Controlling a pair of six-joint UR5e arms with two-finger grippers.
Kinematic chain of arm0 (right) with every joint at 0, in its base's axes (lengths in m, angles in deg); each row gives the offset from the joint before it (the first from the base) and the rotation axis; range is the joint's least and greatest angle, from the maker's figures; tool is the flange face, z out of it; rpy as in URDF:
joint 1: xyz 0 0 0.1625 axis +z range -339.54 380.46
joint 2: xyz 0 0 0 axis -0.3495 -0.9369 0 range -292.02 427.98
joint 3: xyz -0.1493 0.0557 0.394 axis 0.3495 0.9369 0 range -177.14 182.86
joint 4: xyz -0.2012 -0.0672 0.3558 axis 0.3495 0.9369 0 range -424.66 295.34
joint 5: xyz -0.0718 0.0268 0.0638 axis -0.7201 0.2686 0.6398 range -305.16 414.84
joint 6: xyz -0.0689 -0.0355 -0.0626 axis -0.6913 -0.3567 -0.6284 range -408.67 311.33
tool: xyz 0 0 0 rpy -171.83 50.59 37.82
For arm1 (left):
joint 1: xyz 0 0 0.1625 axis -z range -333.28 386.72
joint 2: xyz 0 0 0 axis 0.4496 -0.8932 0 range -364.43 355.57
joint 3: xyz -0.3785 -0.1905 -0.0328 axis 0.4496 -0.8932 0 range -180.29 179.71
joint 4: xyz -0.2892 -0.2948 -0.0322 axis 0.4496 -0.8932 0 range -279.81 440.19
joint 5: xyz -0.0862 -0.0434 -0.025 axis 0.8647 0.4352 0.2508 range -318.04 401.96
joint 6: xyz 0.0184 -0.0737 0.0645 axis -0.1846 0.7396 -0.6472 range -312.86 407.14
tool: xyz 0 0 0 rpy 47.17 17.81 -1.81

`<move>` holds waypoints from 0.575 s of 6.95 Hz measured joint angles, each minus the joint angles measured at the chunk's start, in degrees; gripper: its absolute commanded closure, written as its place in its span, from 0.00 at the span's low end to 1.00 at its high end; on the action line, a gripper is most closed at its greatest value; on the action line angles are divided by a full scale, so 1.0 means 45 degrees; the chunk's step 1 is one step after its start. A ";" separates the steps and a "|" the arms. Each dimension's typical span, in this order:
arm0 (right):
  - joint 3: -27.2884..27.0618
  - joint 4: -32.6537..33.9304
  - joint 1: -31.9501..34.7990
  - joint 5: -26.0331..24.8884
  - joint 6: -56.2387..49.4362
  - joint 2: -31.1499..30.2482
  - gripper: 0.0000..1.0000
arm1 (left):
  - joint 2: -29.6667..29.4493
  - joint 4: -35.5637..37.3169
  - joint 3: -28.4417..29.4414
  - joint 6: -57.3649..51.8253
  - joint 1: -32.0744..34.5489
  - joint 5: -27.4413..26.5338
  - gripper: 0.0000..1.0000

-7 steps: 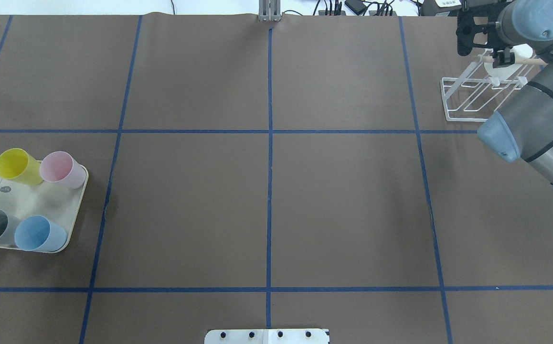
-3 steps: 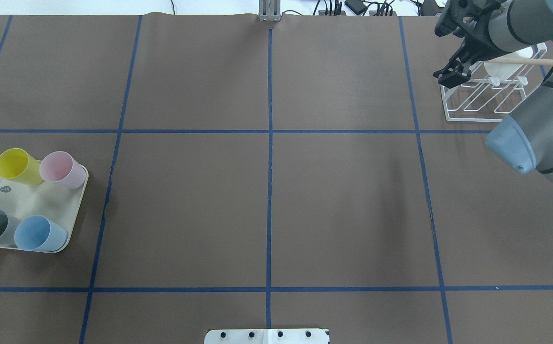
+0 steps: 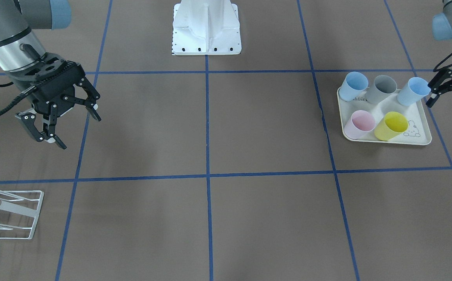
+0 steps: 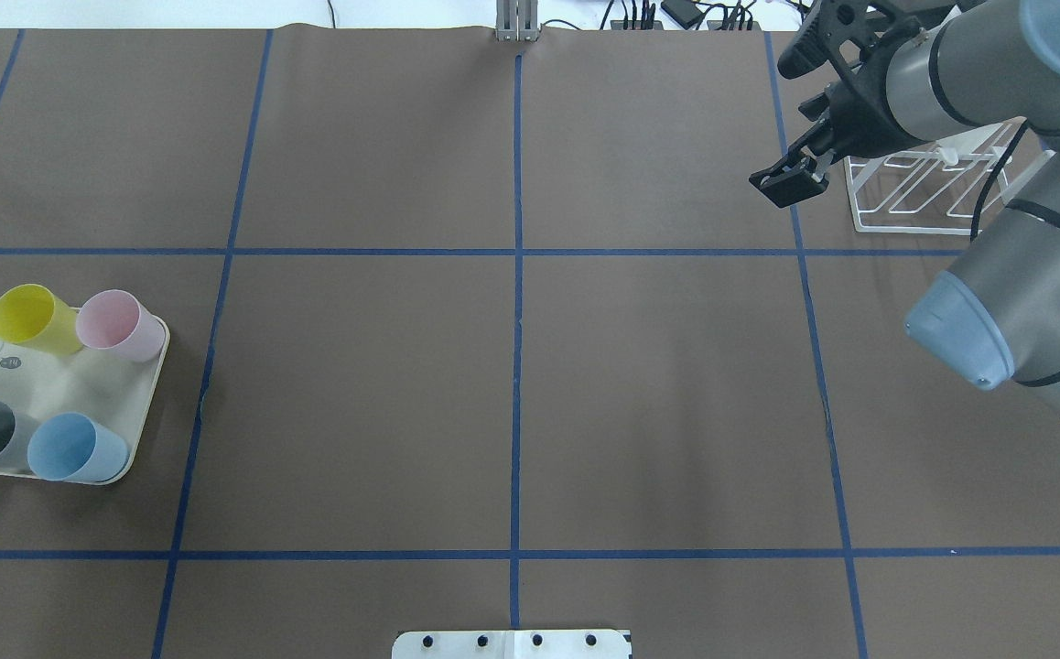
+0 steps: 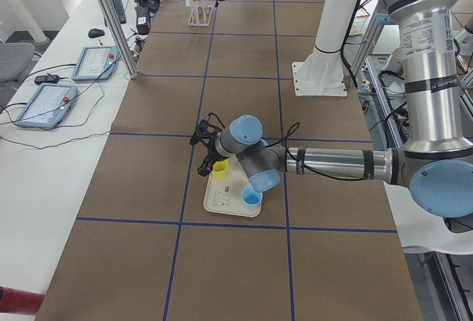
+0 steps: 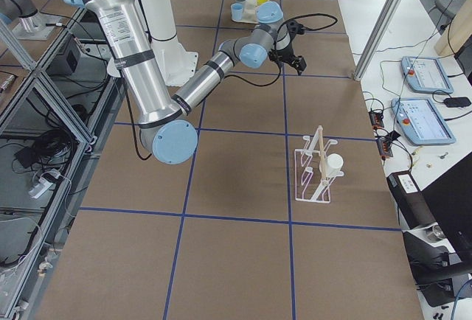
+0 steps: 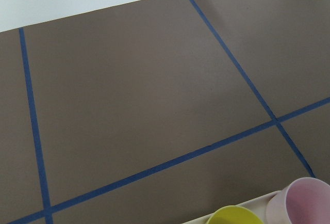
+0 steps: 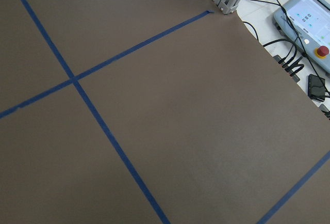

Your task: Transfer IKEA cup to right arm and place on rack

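white wire rack (image 6: pixel 313 174) with wooden dowel, white cup (image 6: pixel 335 163) hung on one prong, right arm (image 4: pixel 1033 256) nearby, right gripper (image 3: pixel 75 128) spread, empty

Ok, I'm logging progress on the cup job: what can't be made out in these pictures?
The rack: the front-facing view's left edge cuts it off; in the overhead view the right arm covers its far side.
One light blue cup on the tray: cut off by the overhead view's left edge.
The left gripper: absent overhead, partly cut by the front-facing view's right edge.

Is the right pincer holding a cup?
No, the right pincer is wide open with nothing in it.
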 measured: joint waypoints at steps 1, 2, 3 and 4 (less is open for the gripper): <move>-0.0073 -0.0005 -0.0126 0.0016 0.0336 0.0001 0.01 | -0.0082 -0.0576 0.0332 0.0789 -0.0781 -0.0745 0.00; -0.0116 -0.0014 -0.0194 0.0027 0.0516 -0.0005 0.01 | -0.0127 -0.1028 0.0618 0.1399 -0.1606 -0.1580 0.00; -0.0164 -0.0018 -0.0223 0.0032 0.0583 -0.0038 0.01 | -0.0163 -0.1235 0.0849 0.1695 -0.2238 -0.2284 0.00; -0.0189 -0.0019 -0.0238 0.0034 0.0597 -0.0076 0.01 | -0.0199 -0.1333 0.1027 0.1817 -0.2612 -0.2716 0.03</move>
